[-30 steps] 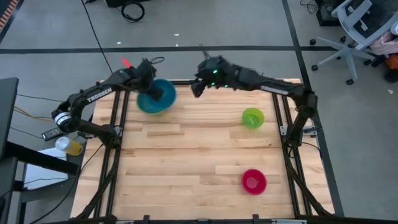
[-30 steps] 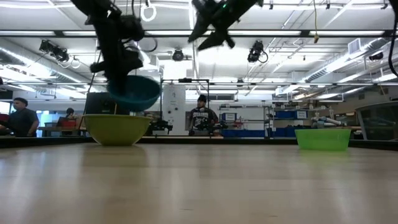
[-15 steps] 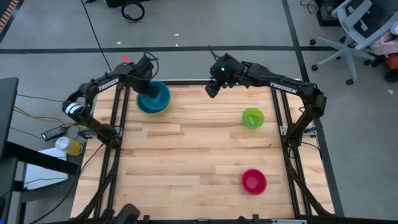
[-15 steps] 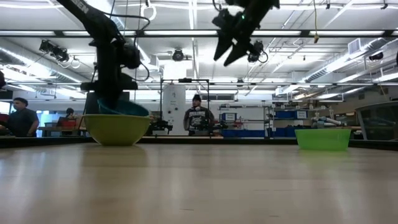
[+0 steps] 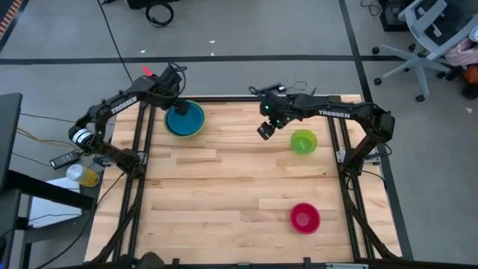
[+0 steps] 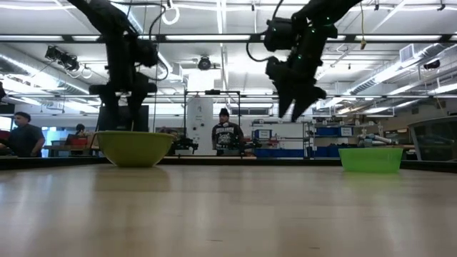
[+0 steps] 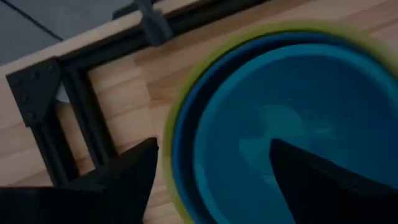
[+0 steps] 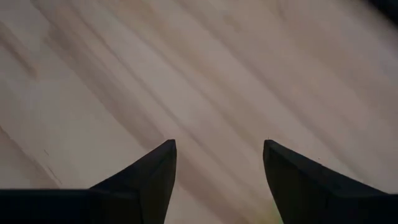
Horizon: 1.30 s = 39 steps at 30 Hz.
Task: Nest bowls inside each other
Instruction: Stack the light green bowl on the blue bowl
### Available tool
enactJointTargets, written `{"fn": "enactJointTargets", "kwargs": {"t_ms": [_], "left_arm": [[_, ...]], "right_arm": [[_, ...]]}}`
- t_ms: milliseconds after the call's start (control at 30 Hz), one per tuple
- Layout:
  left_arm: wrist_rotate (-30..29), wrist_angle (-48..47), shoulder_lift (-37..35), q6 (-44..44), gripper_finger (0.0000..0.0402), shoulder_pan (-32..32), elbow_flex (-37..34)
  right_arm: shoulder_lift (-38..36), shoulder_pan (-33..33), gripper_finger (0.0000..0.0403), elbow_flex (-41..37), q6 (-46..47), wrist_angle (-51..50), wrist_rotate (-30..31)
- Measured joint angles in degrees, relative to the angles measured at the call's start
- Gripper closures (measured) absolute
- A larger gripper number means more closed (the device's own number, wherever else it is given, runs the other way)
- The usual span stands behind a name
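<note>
The teal blue bowl point(image 5: 185, 119) sits nested in the light blue bowl point(image 7: 185, 146), which sits in the large yellow-green bowl point(image 6: 134, 148) at the table's far left. My left gripper point(image 7: 214, 168) hangs open just above the stack's far-left rim, one finger over the table and one over the teal bowl's inside. My right gripper point(image 5: 265, 131) hangs open above bare wood, just left of the small lime green bowl point(image 5: 303, 141). The red-pink bowl point(image 5: 305, 217) stands upright near the front right.
The black frame rail and its corner bracket point(image 7: 37, 93) run along the table's edge close beside the bowl stack. Bare wood point(image 5: 224, 187) fills the table's middle and near left. People and shelves show in the room beyond the table in the low view.
My left gripper has gone down with the teal blue bowl, set it into the stack and opened; the bowl, tilted and lifted a second ago, now rests level inside. My right gripper has come down and gone toward the near right, closer to the lime green bowl, tipping further downward.
</note>
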Motion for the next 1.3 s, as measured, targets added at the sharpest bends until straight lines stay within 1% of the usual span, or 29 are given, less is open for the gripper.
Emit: {"fn": "enactJointTargets", "kwargs": {"t_ms": [200,300,400,500,600,667,733,867,900,1067,1167,1300], "left_arm": [[-0.1,5.9,-7.0,-1.3,0.0084,-5.5,0.0],[-1.4,8.4,-8.4,-1.7,0.0084,-9.3,0.1],[-1.9,8.2,-8.6,-1.9,0.0084,-12.0,0.0],[-2.8,8.5,-8.6,-2.1,0.0084,-14.4,0.0],[-2.8,9.8,-8.5,-2.1,0.0084,-16.1,0.0],[-2.8,10.1,-8.5,-2.1,0.0086,-16.7,0.0],[-2.8,9.9,-8.9,-2.1,0.0094,-17.1,0.0],[-2.8,9.4,-11.5,-1.9,0.0113,-17.3,0.0],[-2.8,9.2,-12.3,-1.7,0.0117,-17.3,0.0],[-2.8,7.9,-17.5,-0.7,0.0129,-17.2,0.0],[-2.8,6.5,-19.8,-0.4,0.0134,-17.2,0.0],[-2.8,5.2,-21.5,-0.4,0.0141,-17.1,0.0]], "right_arm": [[0.0,1.0,0.0161,-3.0,1.3,-9.7,0.0],[0.0,1.5,0.0163,-6.4,3.8,-12.6,-0.6],[0.0,2.4,0.017,-10.5,7.4,-15.6,-0.6],[0.0,3.6,0.0181,-14.1,9.9,-14.4,-0.5],[0.0,4.3,0.0198,-16.8,11.4,-9.1,-0.3],[0.0,4.3,0.0222,-18.2,12.5,-6.3,0.0],[0.0,4.3,0.0261,-18.8,13.3,-4.8,0.3],[0.0,4.3,0.0372,-18.5,12.8,-3.5,1.6],[0.0,4.4,0.0385,-18.1,12.0,-3.3,1.6],[0.0,6.0,0.0383,-12.9,11.9,-0.1,1.9],[0.0,7.1,0.0394,-8.7,11.0,4.7,1.8],[1.3,7.5,0.0394,-3.2,9.7,12.4,1.7]]}}
